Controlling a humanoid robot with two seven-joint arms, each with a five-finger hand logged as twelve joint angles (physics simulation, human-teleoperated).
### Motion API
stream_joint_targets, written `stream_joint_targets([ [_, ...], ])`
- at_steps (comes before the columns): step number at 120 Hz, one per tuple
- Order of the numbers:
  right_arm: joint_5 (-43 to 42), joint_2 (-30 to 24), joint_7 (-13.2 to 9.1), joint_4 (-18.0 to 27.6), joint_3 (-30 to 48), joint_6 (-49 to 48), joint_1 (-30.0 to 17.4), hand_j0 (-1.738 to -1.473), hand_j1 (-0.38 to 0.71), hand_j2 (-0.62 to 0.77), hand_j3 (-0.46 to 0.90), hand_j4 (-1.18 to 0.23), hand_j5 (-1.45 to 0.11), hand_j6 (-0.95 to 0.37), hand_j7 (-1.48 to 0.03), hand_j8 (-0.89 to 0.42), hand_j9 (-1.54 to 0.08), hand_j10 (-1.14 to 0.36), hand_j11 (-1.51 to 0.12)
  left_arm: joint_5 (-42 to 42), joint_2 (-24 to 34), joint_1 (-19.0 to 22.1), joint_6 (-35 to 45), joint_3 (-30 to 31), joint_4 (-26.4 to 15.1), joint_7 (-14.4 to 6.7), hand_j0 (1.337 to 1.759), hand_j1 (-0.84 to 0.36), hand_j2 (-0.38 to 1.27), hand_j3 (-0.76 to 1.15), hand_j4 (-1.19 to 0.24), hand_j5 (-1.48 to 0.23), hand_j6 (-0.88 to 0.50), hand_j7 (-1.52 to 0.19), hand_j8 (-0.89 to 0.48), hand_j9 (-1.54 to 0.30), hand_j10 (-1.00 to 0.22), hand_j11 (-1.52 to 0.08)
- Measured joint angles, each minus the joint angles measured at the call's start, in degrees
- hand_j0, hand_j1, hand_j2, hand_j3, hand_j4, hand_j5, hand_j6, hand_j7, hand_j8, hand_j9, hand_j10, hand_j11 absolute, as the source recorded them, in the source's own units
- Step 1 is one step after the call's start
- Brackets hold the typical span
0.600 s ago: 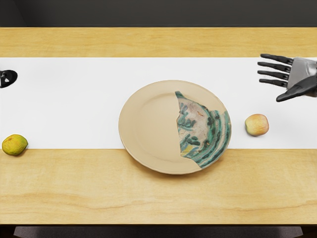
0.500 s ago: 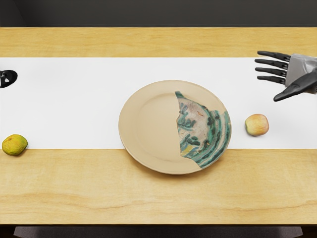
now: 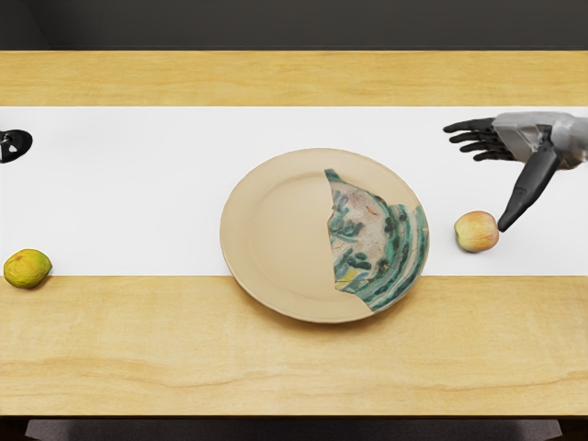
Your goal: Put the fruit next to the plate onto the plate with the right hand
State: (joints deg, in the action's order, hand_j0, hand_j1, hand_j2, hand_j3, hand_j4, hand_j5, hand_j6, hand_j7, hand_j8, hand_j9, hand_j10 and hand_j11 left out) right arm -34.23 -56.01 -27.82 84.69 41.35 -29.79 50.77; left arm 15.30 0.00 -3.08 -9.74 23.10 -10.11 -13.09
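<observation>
A yellow-red apple (image 3: 476, 231) lies on the white runner just right of the beige plate (image 3: 285, 230), which has a green-patterned patch on its right half. My right hand (image 3: 491, 170) hovers above and slightly right of the apple, open, with its fingers (image 3: 470, 136) spread to the left and its thumb (image 3: 522, 197) pointing down beside the apple's right edge. It holds nothing. A yellow-green fruit (image 3: 27, 268) rests far off at the left edge of the table. Only the tip of my left hand (image 3: 13, 143) shows at the left edge.
The white runner (image 3: 138, 193) crosses the wooden table (image 3: 276, 358) from left to right under the plate and both fruits. Wood shows in front of and behind it.
My right hand has moved left and down toward the apple and turned, so its thumb now points down beside the fruit. The apple, plate and left hand have not moved.
</observation>
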Motion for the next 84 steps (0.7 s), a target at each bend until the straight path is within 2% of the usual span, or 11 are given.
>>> stream_joint_targets([
  [26,-11.0,0.2,-0.5,2.6,-1.4,3.7,-0.4,-1.658,-0.31,-0.01,0.00,-0.04,-0.04,-0.04,-0.04,-0.04,-0.04,-0.04,-0.04,0.0,0.0,0.0,0.0,0.0,0.0,0.0,1.658,0.07,0.05,0.00,-0.23,-0.30,-0.23,-0.30,-0.23,-0.30,-0.23,-0.30],
  [36,-15.2,0.4,-1.4,3.0,-3.6,6.7,-0.6,-1.658,-0.31,-0.01,0.00,-0.04,-0.04,-0.04,-0.04,-0.04,-0.04,-0.04,-0.04,0.0,0.0,0.0,0.0,0.0,0.0,0.0,1.658,0.07,0.05,0.00,-0.23,-0.30,-0.23,-0.30,-0.23,-0.30,-0.23,-0.30],
  [45,-18.5,0.1,-1.9,5.3,-5.6,11.9,-1.4,-1.658,-0.31,-0.01,0.00,-0.04,-0.05,-0.04,-0.05,-0.04,-0.05,-0.04,-0.05,0.0,0.0,0.0,0.0,0.0,0.0,0.0,1.658,0.07,0.05,0.00,-0.23,-0.30,-0.23,-0.30,-0.23,-0.30,-0.23,-0.30],
  [67,-24.5,1.8,-2.2,8.3,-8.7,25.7,-7.5,-1.658,-0.31,-0.01,0.00,-0.04,-0.05,-0.04,-0.05,-0.04,-0.05,-0.04,-0.05,0.0,0.0,0.0,0.0,0.0,0.0,0.0,1.658,0.07,0.05,0.00,-0.23,-0.30,-0.23,-0.30,-0.23,-0.30,-0.23,-0.30],
  [84,-25.7,3.2,-2.4,8.6,-9.3,29.8,-10.9,-1.658,-0.29,-0.01,0.00,-0.06,-0.07,-0.06,-0.07,-0.06,-0.07,-0.06,-0.07,0.0,0.0,0.0,0.0,0.0,0.0,0.0,1.658,0.07,0.05,0.00,-0.23,-0.30,-0.23,-0.30,-0.23,-0.30,-0.23,-0.30],
])
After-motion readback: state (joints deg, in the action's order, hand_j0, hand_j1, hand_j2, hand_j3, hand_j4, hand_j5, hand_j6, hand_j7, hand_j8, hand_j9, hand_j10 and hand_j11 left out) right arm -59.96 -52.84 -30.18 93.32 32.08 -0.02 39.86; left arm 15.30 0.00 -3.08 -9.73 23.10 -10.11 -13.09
